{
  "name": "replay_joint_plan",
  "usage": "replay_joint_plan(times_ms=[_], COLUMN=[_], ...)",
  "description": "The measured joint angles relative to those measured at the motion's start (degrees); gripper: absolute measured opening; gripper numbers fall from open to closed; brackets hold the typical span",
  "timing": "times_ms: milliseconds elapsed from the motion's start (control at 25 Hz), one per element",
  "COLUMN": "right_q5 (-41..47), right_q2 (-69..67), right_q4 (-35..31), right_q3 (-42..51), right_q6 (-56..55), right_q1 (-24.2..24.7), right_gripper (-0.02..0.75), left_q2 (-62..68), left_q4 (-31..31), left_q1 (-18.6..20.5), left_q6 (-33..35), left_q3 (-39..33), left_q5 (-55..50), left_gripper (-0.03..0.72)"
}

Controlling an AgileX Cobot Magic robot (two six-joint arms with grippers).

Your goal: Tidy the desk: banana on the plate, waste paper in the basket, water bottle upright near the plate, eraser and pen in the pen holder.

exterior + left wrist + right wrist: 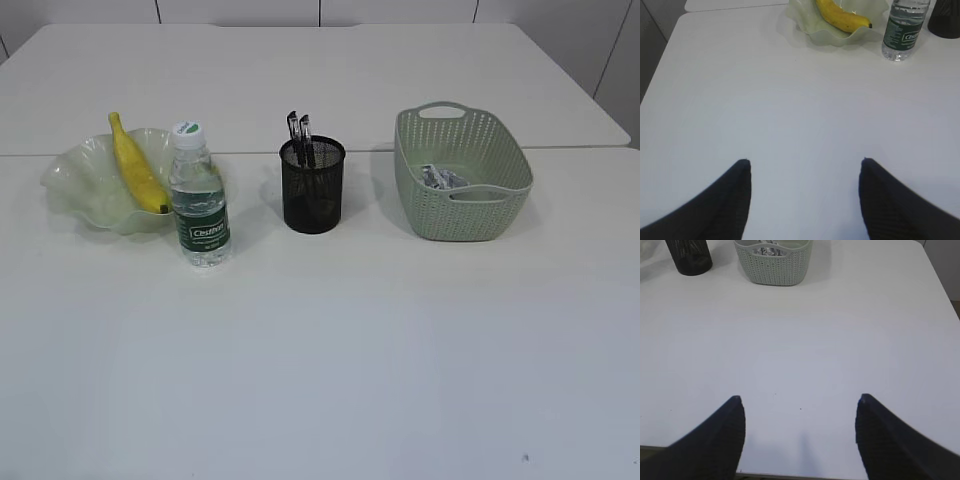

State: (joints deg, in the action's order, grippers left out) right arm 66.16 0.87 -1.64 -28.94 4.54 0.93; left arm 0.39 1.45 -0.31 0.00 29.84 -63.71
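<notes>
- By my reading the tidy-up is as good as finished, so the step in hand is only to keep both arms back and well above the bare worktop (330,370), well clear of the row of things, and not knock the bottle.
- My left gripper (805,162) has its fingers spread with nothing between them; the right gripper (799,399) likewise, fingers apart over empty worktop.
- The pale green ruffled plate (75,175) holds the banana (135,170), lying aslant with its dark tip at the rim nearest the bottle.
- The water bottle (200,200) stands upright just beside the plate, cap on.
- The black mesh pen holder (312,190) has two dark pens (300,135) poking out; I cannot see the eraser through the mesh.
- The sage-green basket (500,215) holds the crumpled waste paper (440,178).
</notes>
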Motion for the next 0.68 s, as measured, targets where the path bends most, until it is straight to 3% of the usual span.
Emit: replay_joint_plan(times_ms=[680], right_q5=[0.0], right_q2=[0.0], right_q4=[0.0], right_q3=[0.0], right_q6=[0.2], right_q1=[0.0], right_gripper=[0.513], left_q2=[0.0], left_q4=[0.0], left_q1=[0.0], left_q6=[0.0], left_q3=[0.0], left_q5=[0.0], left_gripper=[0.455])
